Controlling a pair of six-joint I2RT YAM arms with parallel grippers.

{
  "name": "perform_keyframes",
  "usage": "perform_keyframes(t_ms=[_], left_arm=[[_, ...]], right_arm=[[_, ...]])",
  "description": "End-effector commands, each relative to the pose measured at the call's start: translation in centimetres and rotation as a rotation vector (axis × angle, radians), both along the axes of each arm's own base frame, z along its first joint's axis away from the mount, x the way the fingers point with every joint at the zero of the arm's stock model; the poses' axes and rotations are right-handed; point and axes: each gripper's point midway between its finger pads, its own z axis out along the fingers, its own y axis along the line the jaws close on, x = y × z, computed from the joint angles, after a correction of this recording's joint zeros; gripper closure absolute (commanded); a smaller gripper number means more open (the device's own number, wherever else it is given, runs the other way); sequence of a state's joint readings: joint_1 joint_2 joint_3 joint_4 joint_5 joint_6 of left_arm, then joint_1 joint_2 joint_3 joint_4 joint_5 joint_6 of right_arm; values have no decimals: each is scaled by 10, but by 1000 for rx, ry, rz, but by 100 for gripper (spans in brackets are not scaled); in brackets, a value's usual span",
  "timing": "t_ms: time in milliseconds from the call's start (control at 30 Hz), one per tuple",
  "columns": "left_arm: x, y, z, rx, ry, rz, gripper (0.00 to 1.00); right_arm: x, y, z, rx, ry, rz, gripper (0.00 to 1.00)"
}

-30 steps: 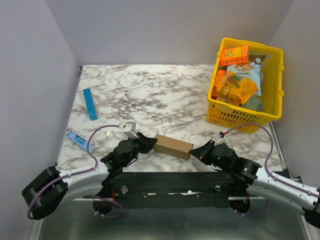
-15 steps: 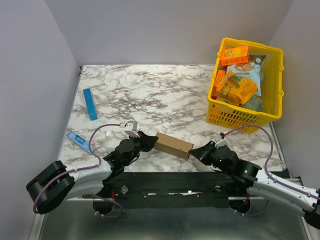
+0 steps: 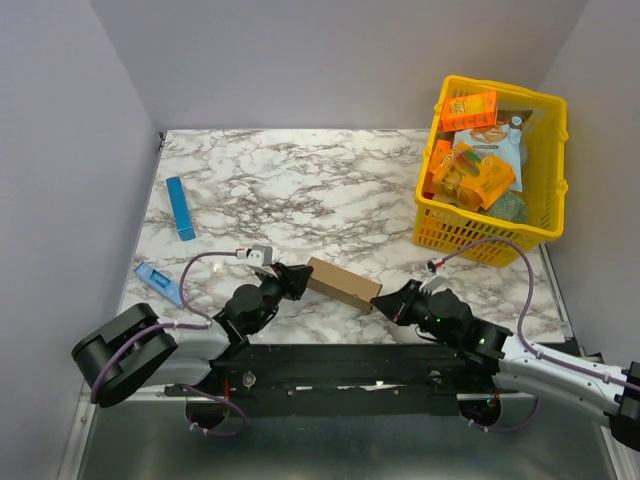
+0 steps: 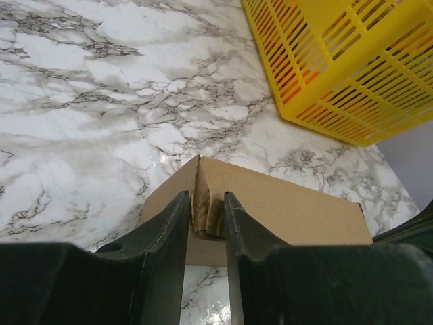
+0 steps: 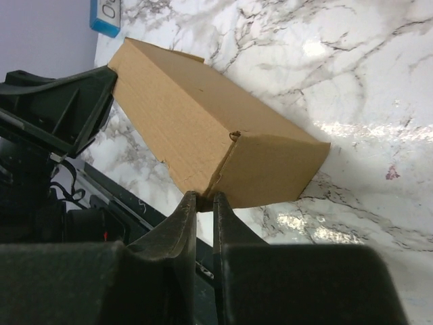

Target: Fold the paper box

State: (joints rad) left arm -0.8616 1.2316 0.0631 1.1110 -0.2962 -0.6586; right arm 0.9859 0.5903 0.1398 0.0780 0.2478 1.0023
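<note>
The box (image 3: 343,283) has shifted toward 11 o'clock with both arms, near the surface's (image 3: 300,190) 6 o'clock edge. The left claw (image 4: 206,203) pinches its crumpled end flap, and the right claw (image 5: 203,198) nips the opposite lower corner. The cardboard looks light and easily creased, so grip the flaps gently.

I see a yellow basket (image 3: 470,236) at the far right corner of the desk (image 3: 320,190), packed with orange snack boxes (image 3: 470,108) and bags. A slim blue bar (image 3: 180,208) lies near the left edge, and a smaller blue packet (image 3: 157,280) lies at that edge, nearer the front.
</note>
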Motion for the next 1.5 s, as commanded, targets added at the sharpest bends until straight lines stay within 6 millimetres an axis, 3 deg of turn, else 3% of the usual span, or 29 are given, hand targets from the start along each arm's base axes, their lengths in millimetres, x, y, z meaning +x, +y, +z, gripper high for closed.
perform_keyframes(t_ms=[0,67,133,167,200,300,333,433,467,567,633,667,767,933,1000,1067,1100,1200,1233,1267,1333,1400,1467], left_arm=[[-41,31,-58,51,156,-19,64],[-47,34,-54,23,148,-13,63],[-52,41,-66,24,202,20,59],[-50,44,-60,-6,191,39,58],[-53,50,-71,19,231,58,56],[-50,57,-74,19,257,110,30],[-50,58,-75,12,269,117,18],[-47,59,-81,75,318,147,8],[-45,54,-77,85,324,138,8],[-48,46,-81,132,352,88,7],[-48,32,-72,115,359,36,7],[-48,27,-71,114,366,19,7],[-46,22,-68,79,389,-2,6],[-24,23,-60,112,396,-23,6],[-10,26,-53,128,400,-6,6],[3,27,-39,140,373,2,5],[9,39,-41,152,397,41,4],[27,61,-25,162,382,111,1],[32,68,-20,160,376,131,1],[36,75,-12,174,354,146,1],[48,97,-1,188,359,221,1],[55,109,17,192,344,260,1],[60,120,31,179,330,286,1]], right_arm=[[-29,-3,-51,-214,42,176,99],[-32,2,-54,-249,56,198,100],[-38,6,-58,-277,59,217,100],[-38,8,-58,-286,65,216,99],[-39,6,-63,-302,82,205,100],[-34,5,-64,-308,87,171,99],[-33,6,-62,-301,89,161,98],[-31,9,-55,-291,83,157,87],[-31,9,-54,-290,83,156,73],[-31,6,-49,-291,89,146,57],[-30,2,-48,-298,88,127,50],[-29,1,-45,-291,76,123,39],[-26,-1,-45,-299,68,105,29],[-21,6,-57,-382,81,123,31],[-7,19,-43,-384,42,105,31],[3,25,-46,-464,12,107,31],[18,43,-24,-430,-44,85,31],[39,60,-24,-517,-83,71,31],[52,79,-4,-494,-114,65,31],[57,85,-20,-545,-96,70,31],[72,106,-9,-538,-110,72,31],[76,116,-12,-570,-105,91,29],[79,123,0,-563,-136,112,20]])
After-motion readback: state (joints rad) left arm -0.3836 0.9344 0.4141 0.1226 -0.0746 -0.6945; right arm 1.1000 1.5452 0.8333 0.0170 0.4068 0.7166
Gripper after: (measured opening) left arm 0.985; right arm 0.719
